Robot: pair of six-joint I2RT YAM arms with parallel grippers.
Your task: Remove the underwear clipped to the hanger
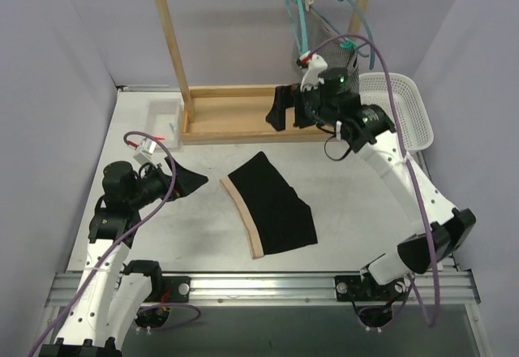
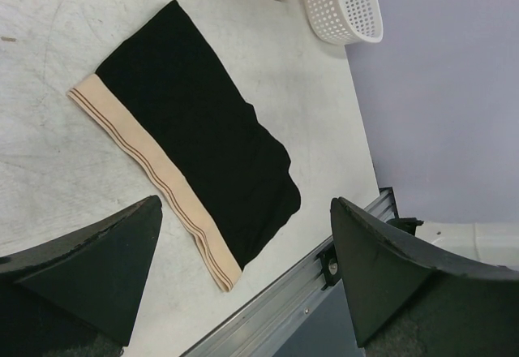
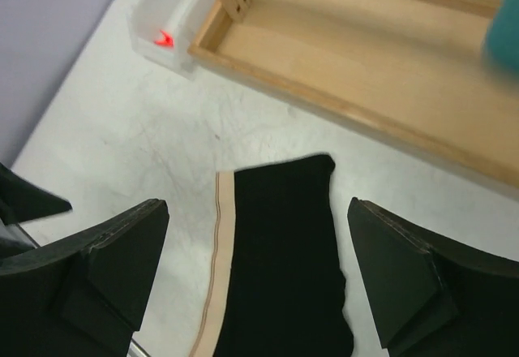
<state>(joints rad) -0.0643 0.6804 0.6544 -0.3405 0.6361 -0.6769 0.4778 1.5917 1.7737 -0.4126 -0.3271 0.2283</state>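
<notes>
"What's at the back of the desk point(image 1: 349, 203)?"
"A wooden rack point(image 1: 235, 115) with a tray base. A white mesh basket point(image 1: 409, 107) sits just right of it, a small clear box point(image 1: 158, 118) just left."

Matt black cloth briefs point(image 1: 276, 207), pale wooden rack point(image 1: 235, 112), perforated white plastic basket point(image 1: 415, 113).

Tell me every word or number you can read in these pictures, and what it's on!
There are none to read.
The black boxer briefs carry no print; their tan waistband shows only thin stripes, not letters.
The white basket, wooden rack and clear plastic box are plain too.
</notes>
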